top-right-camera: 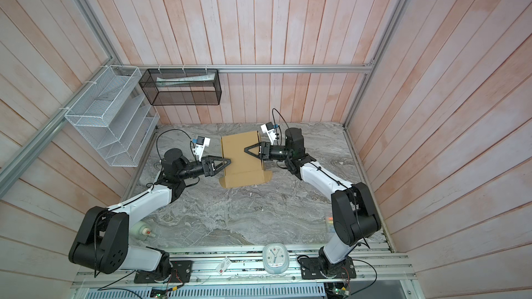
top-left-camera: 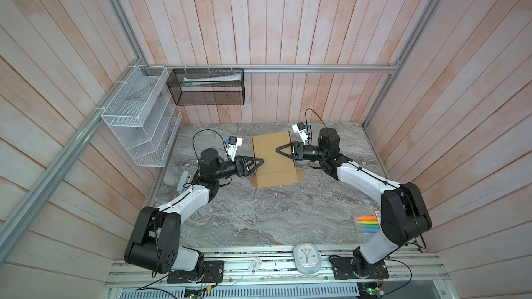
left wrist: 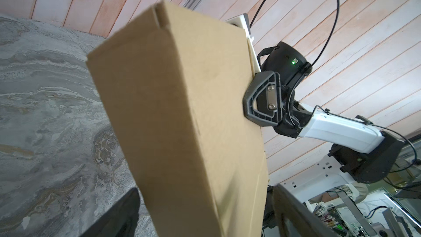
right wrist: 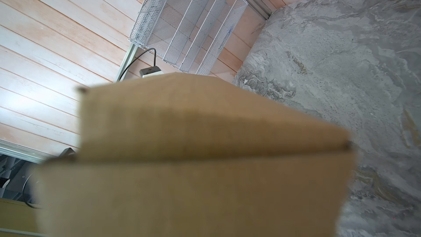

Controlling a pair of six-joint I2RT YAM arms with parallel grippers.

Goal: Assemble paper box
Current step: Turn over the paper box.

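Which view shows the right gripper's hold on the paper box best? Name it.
Left wrist view: the right gripper clamps the paper box at its edge, one finger plain on the cardboard. Both top views show the gripper from above, fingers overlapping. The right wrist view shows only blurred cardboard.

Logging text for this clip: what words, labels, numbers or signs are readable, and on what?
None can be read.
paper box: unprinted.
clock: numerals too small.
card: red mark, print too small.
tube in black basket: print blurred.
marker pack: label blurred.
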